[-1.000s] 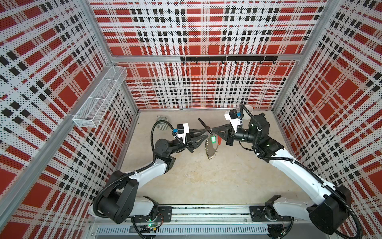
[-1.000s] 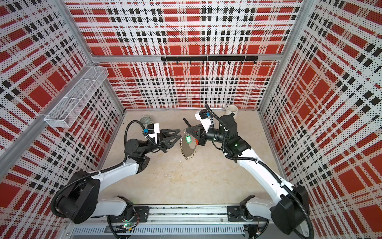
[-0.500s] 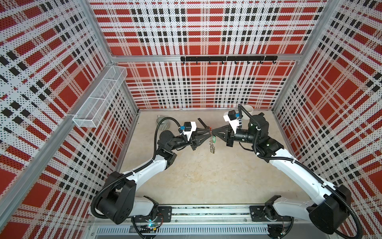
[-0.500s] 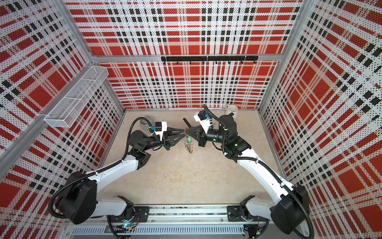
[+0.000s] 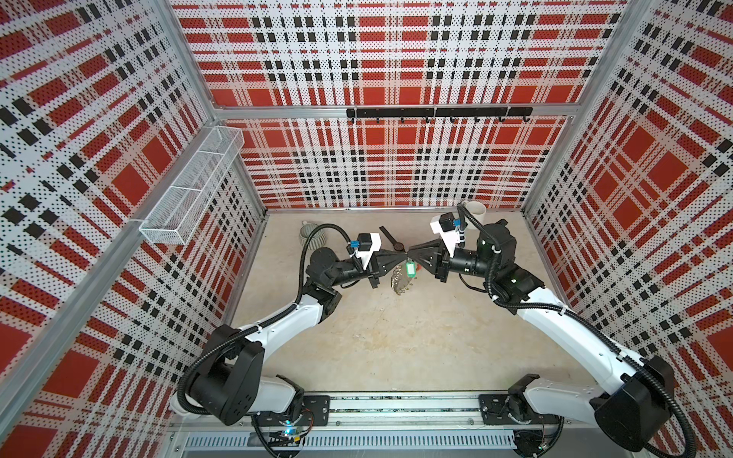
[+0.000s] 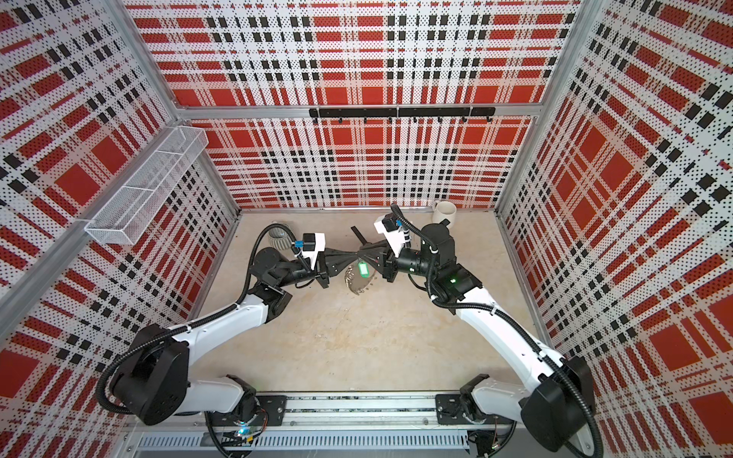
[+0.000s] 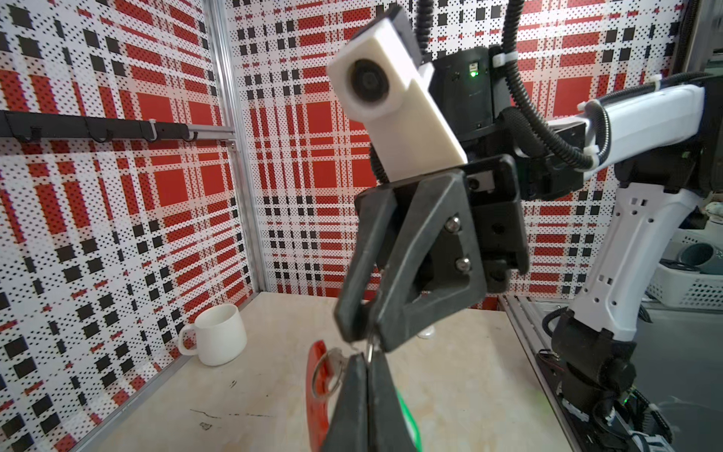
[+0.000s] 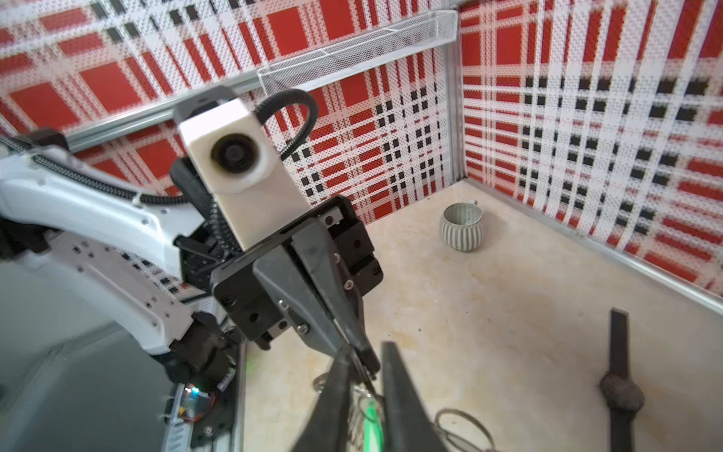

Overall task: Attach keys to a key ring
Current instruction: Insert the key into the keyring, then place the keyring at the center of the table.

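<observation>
Beige worktop (image 5: 396,349), plaid perforated walls (image 5: 396,166). Mugs, two: white mug (image 5: 476,212), grey ribbed mug (image 5: 311,238). One watch (image 5: 392,244), one wire basket (image 5: 194,186). Left gripper (image 5: 402,260) pinched tight on key ring (image 5: 398,279), which hangs mid-air above the worktop with green key tag (image 5: 411,270); right gripper (image 5: 410,253) narrowly parted.

Left gripper (image 8: 365,362) closed beside green key tag (image 8: 369,420)

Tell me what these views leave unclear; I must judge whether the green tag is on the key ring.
Link between green tag and key ring: too small in both top views; in the left wrist view the left gripper covers it.
Which ring the shut left gripper pinches: blurred in both wrist views.
Watch: strap cut off by the right wrist view's edge, partly under the right gripper in both top views.
</observation>
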Available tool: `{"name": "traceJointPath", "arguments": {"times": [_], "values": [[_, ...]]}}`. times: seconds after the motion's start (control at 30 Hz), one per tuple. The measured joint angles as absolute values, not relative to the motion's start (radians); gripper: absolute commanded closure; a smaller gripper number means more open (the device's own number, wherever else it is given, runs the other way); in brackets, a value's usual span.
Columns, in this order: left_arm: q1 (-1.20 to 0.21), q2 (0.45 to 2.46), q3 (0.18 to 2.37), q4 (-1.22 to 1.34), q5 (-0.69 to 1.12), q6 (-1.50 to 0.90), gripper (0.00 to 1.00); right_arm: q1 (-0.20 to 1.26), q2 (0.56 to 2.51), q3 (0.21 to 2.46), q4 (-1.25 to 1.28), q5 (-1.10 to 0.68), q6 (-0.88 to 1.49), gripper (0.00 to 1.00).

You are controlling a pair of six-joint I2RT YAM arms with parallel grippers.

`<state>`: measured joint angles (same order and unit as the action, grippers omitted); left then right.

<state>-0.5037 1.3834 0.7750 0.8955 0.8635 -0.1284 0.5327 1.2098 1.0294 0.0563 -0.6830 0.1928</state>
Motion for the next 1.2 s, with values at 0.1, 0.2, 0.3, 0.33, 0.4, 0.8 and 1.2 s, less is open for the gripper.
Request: {"name": "traceJointPath", "arguments": {"times": [0.1,0.2,0.3,0.33,0.4,0.8,1.2], "values": [[-0.508,1.384,0.775,0.895,0.863,-0.127,1.0,0.525,1.175,0.964,0.108,-0.636,0.226,0.51],[-0.51,1.386,0.775,0.897,0.863,-0.128,1.0,0.513,1.136,0.89,0.165,-0.59,0.267,0.47],[-0.514,1.394,0.765,0.906,0.859,-0.128,1.0,0.499,1.103,0.825,0.206,-0.525,0.3,0.45],[-0.514,1.398,0.759,0.912,0.857,-0.129,1.0,0.495,1.093,0.805,0.218,-0.503,0.31,0.45],[-0.515,1.405,0.744,0.92,0.852,-0.13,1.0,0.487,1.076,0.767,0.237,-0.454,0.328,0.44],[-0.458,1.348,0.546,0.933,0.812,-0.105,1.0,0.451,1.005,0.584,0.268,-0.174,0.373,0.41],[-0.492,1.339,0.609,0.718,0.624,0.072,0.96,0.419,0.99,0.525,0.26,-0.076,0.379,0.38]]}}
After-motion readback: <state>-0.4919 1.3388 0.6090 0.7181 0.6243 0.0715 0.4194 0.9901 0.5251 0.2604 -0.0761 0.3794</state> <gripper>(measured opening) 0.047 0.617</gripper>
